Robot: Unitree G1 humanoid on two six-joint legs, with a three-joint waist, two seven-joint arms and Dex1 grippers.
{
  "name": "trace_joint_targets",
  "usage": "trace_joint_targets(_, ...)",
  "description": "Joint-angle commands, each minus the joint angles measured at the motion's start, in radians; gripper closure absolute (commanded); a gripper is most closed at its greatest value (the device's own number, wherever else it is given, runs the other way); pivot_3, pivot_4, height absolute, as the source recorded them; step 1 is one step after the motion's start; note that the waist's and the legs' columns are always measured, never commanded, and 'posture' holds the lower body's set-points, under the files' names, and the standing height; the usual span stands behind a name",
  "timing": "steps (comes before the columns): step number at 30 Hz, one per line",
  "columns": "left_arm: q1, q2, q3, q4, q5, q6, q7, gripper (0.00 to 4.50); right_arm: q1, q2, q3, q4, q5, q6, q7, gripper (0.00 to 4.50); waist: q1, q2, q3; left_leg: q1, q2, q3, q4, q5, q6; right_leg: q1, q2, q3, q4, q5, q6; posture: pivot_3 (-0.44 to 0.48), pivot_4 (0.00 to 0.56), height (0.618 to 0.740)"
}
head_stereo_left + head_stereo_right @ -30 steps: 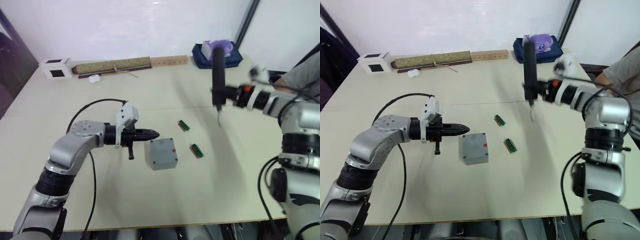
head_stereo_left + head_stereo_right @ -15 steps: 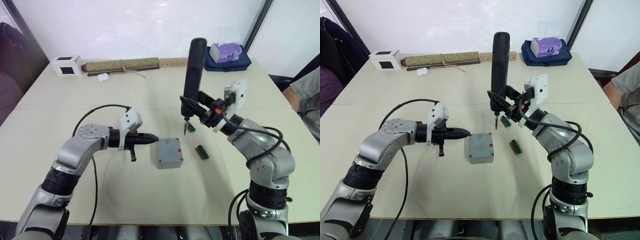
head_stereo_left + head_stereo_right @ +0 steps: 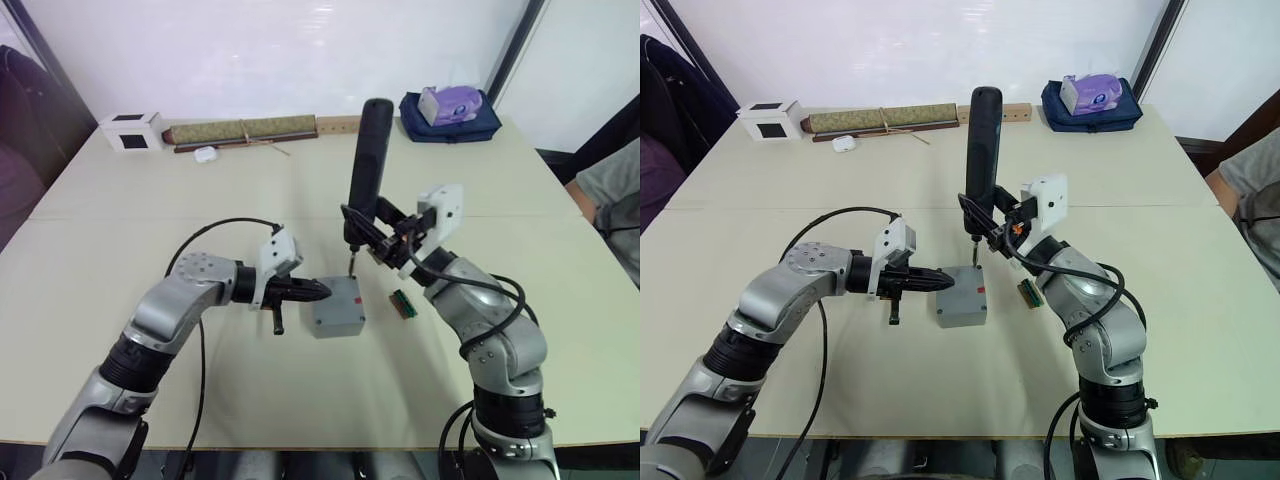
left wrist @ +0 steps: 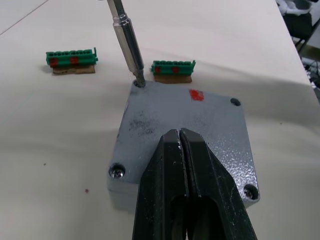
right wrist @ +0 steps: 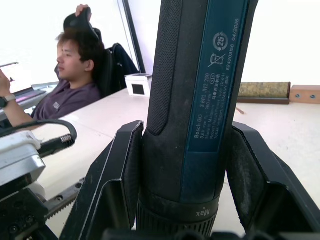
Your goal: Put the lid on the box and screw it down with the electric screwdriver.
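While the lid sits closed on the grey box at the middle of the tabletop, the right tool stands clamped around the black electric screwdriver, holding it nearly upright over the box's far corner. From the head views the bit seems merely to hover at that corner; the left wrist view shows its metal tip seated in the corner screw hole. That same close view picks out a red mark on the lid, screws in two other corners, and two small green circuit boards lying just beyond the box. The left tool, its fingers pressed together, points at the box's left side, tips over the lid's edge. The right wrist view adds a seated person beyond the tabletop and a white cube near its far end.
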Motion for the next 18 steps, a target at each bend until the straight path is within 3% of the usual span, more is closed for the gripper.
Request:
trace_joint_targets(1, -0.011, 0.011, -0.029, -0.01, 0.041, -0.047, -0.017, 4.5, -0.011, 0.0, 0.001, -0.039, 0.0, -0.057, -0.004, 2.65, 0.0, 0.0, 0.0, 0.0, 0.0, 0.0, 0.0, 0.0, 0.0, 0.0, 0.0, 0.0, 0.0, 0.0, 0.0, 0.0, 0.15, 0.74)
trace_joint_targets(18, -0.006, 0.027, -0.066, 0.01, 0.109, -0.09, -0.04, 4.5, 0.086, -0.009, 0.077, 0.022, -0.134, -0.231, -0.02, 2.65, 0.0, 0.0, 0.0, 0.005, 0.0, 0.0, 0.0, 0.0, 0.0, 0.006, 0.0, 0.0, -0.002, 0.0, 0.0, 0.0, 0.15, 0.74)
